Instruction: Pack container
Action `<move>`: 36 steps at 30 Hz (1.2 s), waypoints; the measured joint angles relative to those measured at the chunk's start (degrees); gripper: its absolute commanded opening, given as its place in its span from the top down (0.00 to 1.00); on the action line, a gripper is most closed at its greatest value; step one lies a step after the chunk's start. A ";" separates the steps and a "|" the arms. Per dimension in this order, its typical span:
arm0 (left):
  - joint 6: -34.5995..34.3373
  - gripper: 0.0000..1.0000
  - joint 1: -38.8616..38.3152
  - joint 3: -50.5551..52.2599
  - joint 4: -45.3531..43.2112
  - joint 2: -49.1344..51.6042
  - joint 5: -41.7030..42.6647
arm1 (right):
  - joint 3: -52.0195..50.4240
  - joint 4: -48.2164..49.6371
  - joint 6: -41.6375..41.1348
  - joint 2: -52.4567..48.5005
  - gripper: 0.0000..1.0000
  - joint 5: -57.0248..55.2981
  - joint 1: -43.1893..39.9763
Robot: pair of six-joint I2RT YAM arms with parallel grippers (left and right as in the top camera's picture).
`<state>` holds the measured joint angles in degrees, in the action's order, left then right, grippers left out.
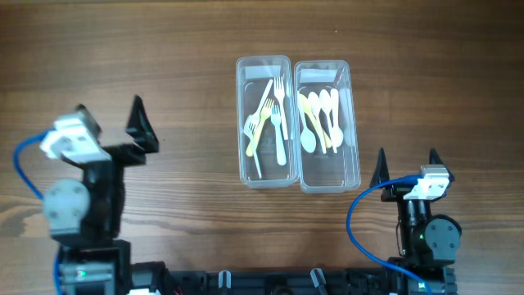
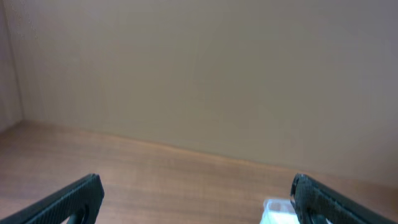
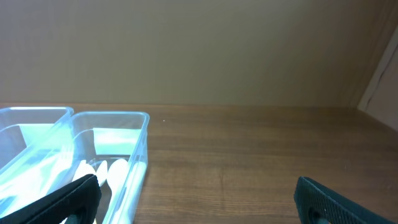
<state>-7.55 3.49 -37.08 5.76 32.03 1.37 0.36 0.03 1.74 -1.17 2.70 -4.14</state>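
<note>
"Fork container and spoon container: where do they sit?"

"Upper middle of the overhead frame, touching side by side on the worktop, long axes running top to bottom. Left to right: the left claw near the left edge, spread wide and empty; then the forks; then the spoons; then the right claw at lower right, also wide, holding nothing."

"Which arm is nearer?"

"The right, I'd judge. The spoon container lies up and just left of it. The left claw is well apart from both, which lie to its right."
</note>
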 measured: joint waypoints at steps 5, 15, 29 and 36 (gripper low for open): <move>0.02 0.00 -1.55 11.82 -5.84 -6.49 0.02 | 0.00 0.00 0.00 0.00 0.00 -0.02 0.00; 0.00 0.00 -2.80 23.08 -6.16 -20.48 0.42 | 0.00 0.00 -0.02 0.00 0.00 -0.02 0.00; 0.00 0.00 -2.80 32.94 -6.19 -31.12 3.48 | 0.00 0.00 0.00 0.00 0.00 -0.02 0.00; 0.00 0.00 -3.30 34.80 -6.36 -31.19 4.22 | 0.00 0.00 0.00 0.00 0.00 0.00 0.00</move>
<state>-7.55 0.19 -2.28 -0.60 0.84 5.58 0.36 0.03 1.74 -1.17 2.70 -4.14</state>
